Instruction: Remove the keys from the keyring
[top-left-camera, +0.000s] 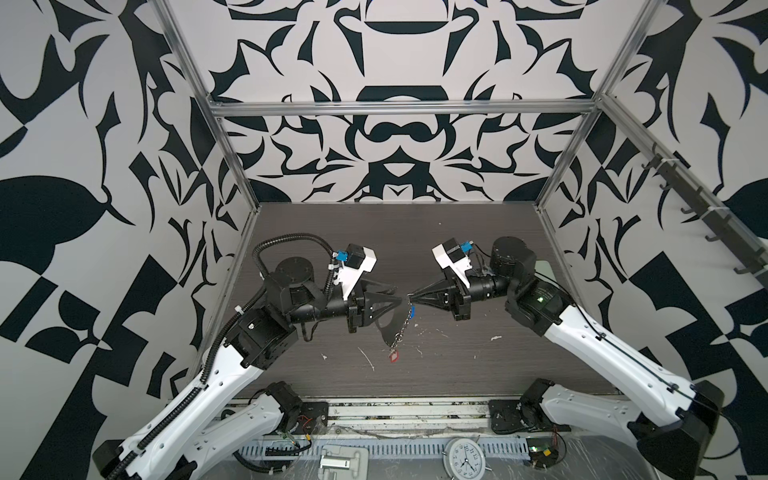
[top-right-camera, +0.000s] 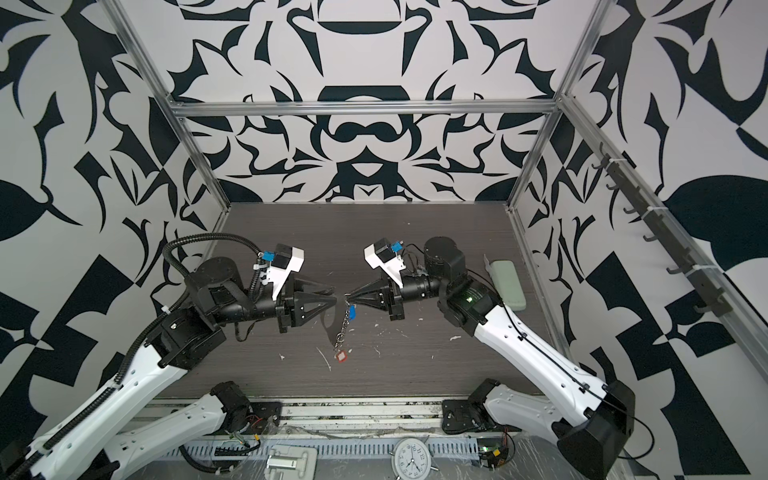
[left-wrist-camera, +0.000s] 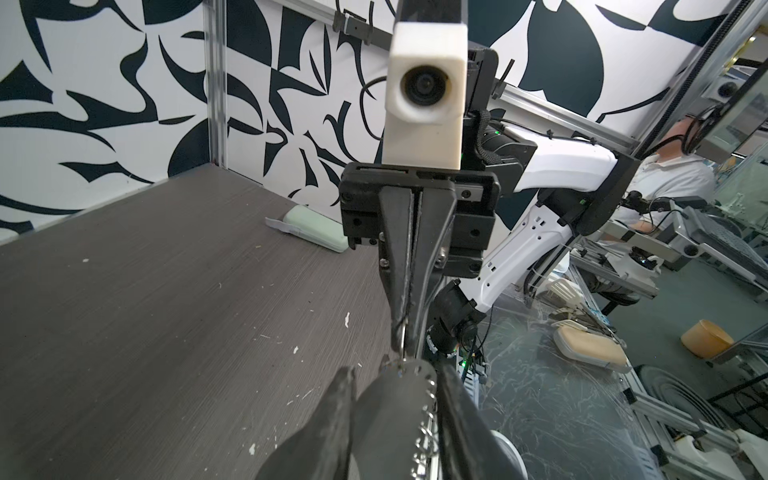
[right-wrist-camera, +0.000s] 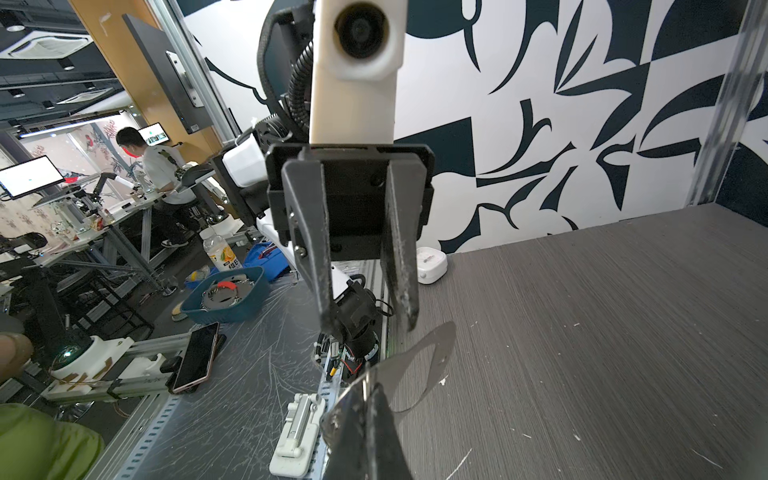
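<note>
The keyring (top-left-camera: 400, 334) hangs in the air above the table (top-left-camera: 478, 365), between the two pincers. Its chain is limp, with the flat grey loop flopping beside it. Blue-tagged key (top-left-camera: 412, 311) sits high, near the top ring; red-tagged key (top-left-camera: 393, 356) dangles lowest. Right pincer (left-wrist-camera: 401, 340) is clenched on the top ring. Left pincer (right-wrist-camera: 368, 322) is released, jaws apart about the loop. Light, slack, slippery metal, likely to swing. Best hold is probably a plastic tag.

Pale-green case (top-right-camera: 507, 284) lies on the table (top-right-camera: 415, 232) (beside the wall (top-right-camera: 582, 270)); alarm clock (top-right-camera: 413, 459) lies off it.
</note>
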